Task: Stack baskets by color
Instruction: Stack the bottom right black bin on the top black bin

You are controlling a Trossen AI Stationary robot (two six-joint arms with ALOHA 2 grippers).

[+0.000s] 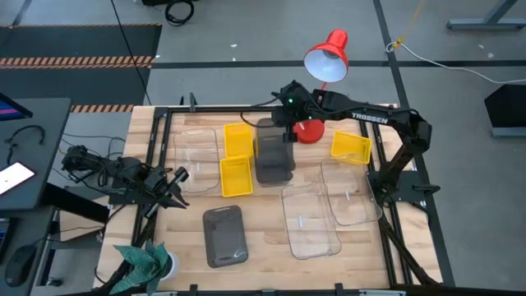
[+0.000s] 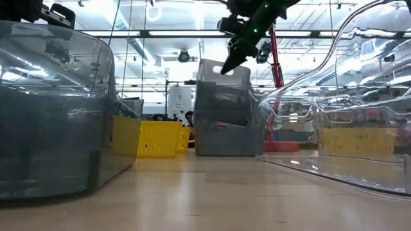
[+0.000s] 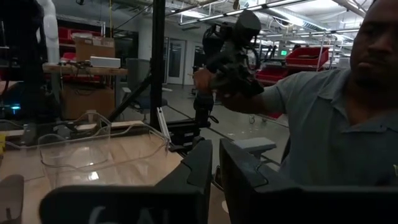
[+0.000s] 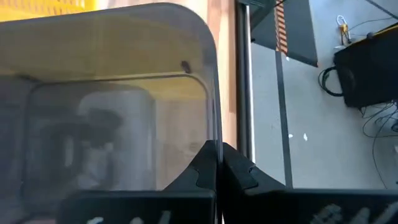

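**Right tool pinches the rim of a smoky grey basket at the back of the bench**

Going from left to right across the bench (image 1: 263,247), we see the left tool (image 1: 177,186) waiting near the left edge, well above the wood; its fingers (image 3: 199,165) stand only a sliver apart and hold nothing; beyond them in the left wrist view a person (image 3: 336,124) in a grey shirt stands by the bench. Near it lies a clear basket (image 1: 197,152) at the back left; next come two yellow baskets, one at the back (image 1: 237,140) and one just in front of it (image 1: 236,176); a dark-grey basket (image 1: 224,235) lies flat near the front edge.

In the middle is the held grey basket (image 1: 274,154), just beside the yellow pair; the right tool (image 1: 289,131) reaches in from the right and its fingers (image 4: 239,171) are closed on that basket's thin wall, as the right wrist view shows; in the low view the basket (image 2: 225,115) is held up over another grey basket, and we cannot tell whether one is nested in the other.

Behind it is the red lamp (image 1: 326,57); to the right two clear baskets lie side by side, one nearer the front (image 1: 310,220) and one by the right edge (image 1: 352,197); a third yellow basket (image 1: 352,148) sits at the back right, tilted.
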